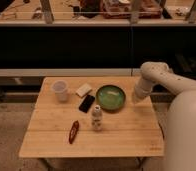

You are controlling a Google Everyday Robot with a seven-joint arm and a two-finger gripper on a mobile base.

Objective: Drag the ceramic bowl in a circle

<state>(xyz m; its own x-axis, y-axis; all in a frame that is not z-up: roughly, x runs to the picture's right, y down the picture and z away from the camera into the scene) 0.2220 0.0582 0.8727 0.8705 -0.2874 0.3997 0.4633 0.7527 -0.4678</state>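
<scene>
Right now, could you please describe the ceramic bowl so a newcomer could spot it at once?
On the wooden table, look right of centre, beside the gripper. The bowl sits there: round, shallow, glossy green, far wider than the whitish cup at the left.
</scene>
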